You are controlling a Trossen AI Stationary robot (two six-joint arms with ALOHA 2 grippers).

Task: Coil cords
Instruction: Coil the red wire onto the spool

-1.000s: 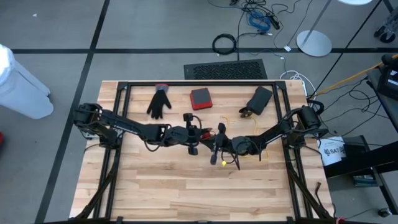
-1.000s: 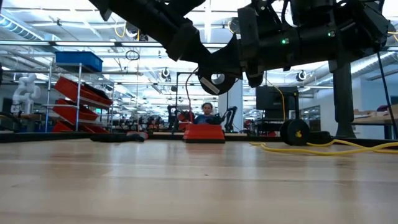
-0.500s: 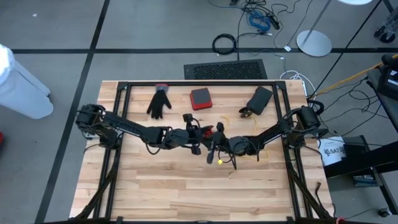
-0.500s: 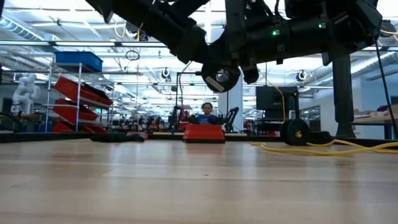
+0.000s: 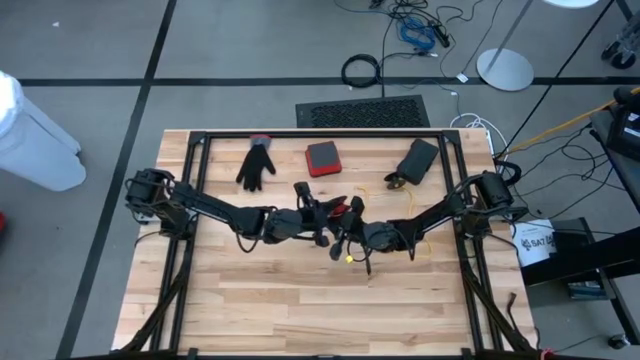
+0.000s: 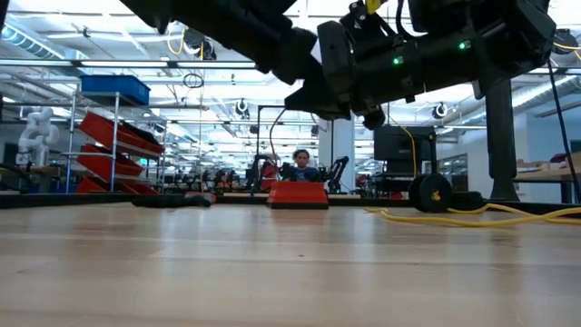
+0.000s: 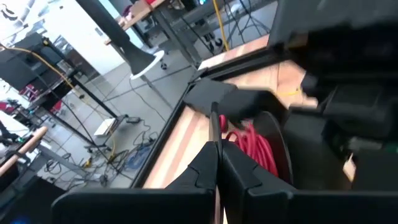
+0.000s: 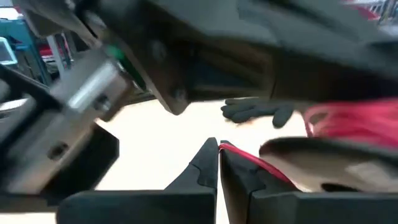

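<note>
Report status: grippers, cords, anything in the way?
Left gripper shut on rim of the red cord's reel, mid-table, raised. Right gripper shut on the same cord. Yellow cord lies on table. Black glove well clear.

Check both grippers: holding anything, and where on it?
Both shut: left gripper pinches the reel's thin rim beside the red cord coil; right gripper pinches a strand leading from it.
</note>
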